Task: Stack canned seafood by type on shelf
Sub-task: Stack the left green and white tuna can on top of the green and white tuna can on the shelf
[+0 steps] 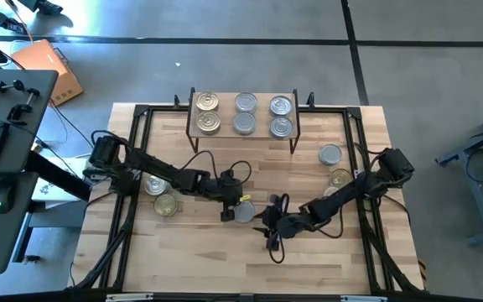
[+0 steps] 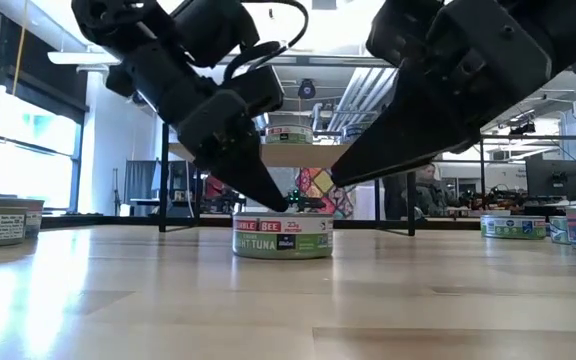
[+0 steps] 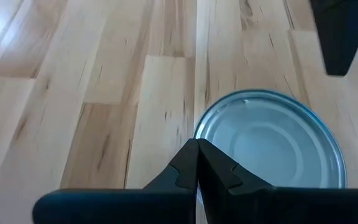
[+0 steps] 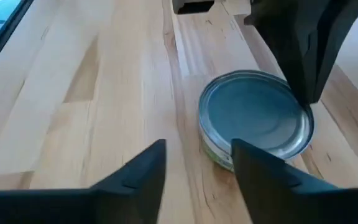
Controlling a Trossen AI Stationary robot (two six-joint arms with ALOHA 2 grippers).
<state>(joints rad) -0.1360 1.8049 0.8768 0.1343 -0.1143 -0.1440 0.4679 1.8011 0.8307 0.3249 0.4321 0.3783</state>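
Note:
A silvery tin (image 1: 245, 211) labelled tuna (image 2: 282, 236) stands on its base mid-table between both grippers. My left gripper (image 1: 228, 213) is shut, with its tips at the tin's left rim. My right gripper (image 1: 267, 220) is open and low on the tin's right side, its fingers (image 4: 241, 163) just short of the tin (image 4: 257, 115). The shelf (image 1: 262, 115) stands at the far edge and carries several tins: two gold-lidded ones (image 1: 208, 113) on the left, the others silvery. My left gripper (image 3: 197, 149) rests its shut fingertips on the lid's rim (image 3: 199, 132) at the tin's left side. It slants down from the table's left (image 2: 280, 203). The tin stays flat on the table. My right gripper: whether a finger touches the tin's side wall (image 4: 219, 155), I cannot tell.
Loose tins stand on the table: a silvery one (image 1: 154, 185) and a gold one (image 1: 166, 205) at the left, two silvery ones (image 1: 329, 154) and a gold one (image 1: 340, 177) at the right. A black frame (image 1: 132, 168) borders the tabletop. Bare wood lies near the front edge.

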